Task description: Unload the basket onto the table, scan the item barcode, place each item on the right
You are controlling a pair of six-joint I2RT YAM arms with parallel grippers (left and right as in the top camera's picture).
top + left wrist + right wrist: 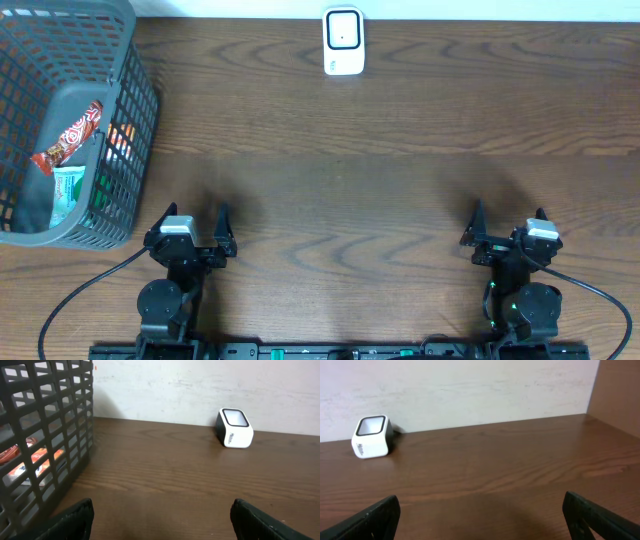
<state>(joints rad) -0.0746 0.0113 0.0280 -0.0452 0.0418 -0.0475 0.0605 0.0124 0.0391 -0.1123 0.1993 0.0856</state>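
The gray basket (128, 70) sits at the far left of the brown table (360, 170). Inside it lie a red snack bar (68, 135) and a green packet (66, 195). The white scanner (343, 41) stands at the far edge, in the middle. The left gripper (192, 220) rests at the near left, just beside the basket. Its jaws are wide and hold nothing. The right gripper (509, 220) rests at the near right, with its jaws wide too and holding nothing.
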